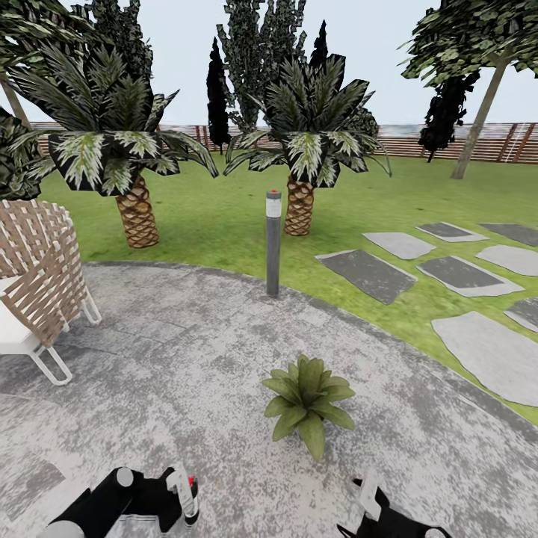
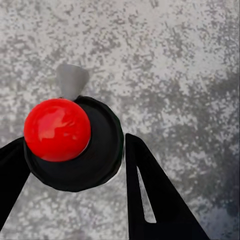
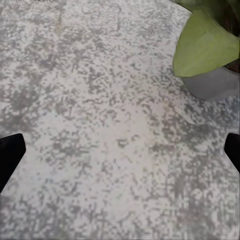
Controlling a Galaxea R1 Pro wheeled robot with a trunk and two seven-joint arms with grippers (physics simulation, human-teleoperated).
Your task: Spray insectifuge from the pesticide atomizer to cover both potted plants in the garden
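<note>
From my head camera I look over the round grey patio (image 1: 187,351) toward the lawn (image 1: 224,217). One potted plant (image 1: 306,400) sits on the paving just ahead of me, its broad green leaves spread low. Beyond it a grey bollard lamp (image 1: 273,243) stands at the patio's edge, with two palms (image 1: 299,149) on the grass behind and a brown slatted fence (image 1: 448,142) far back. A wicker seat (image 1: 37,276) stands at my left, stepping stones (image 1: 463,276) at my right. My left tool (image 1: 183,497) and right tool (image 1: 370,497) show low in the picture.

From my left wrist, my left tool (image 2: 75,165) pinches the pesticide atomizer (image 2: 75,145), seen from above: dark round body, red top, pale nozzle, over mottled paving.

From my right wrist, my right tool's fingertips (image 3: 10,155) are spread wide apart over bare paving, with a leaf and the grey pot of the potted plant (image 3: 207,50) nearby.
</note>
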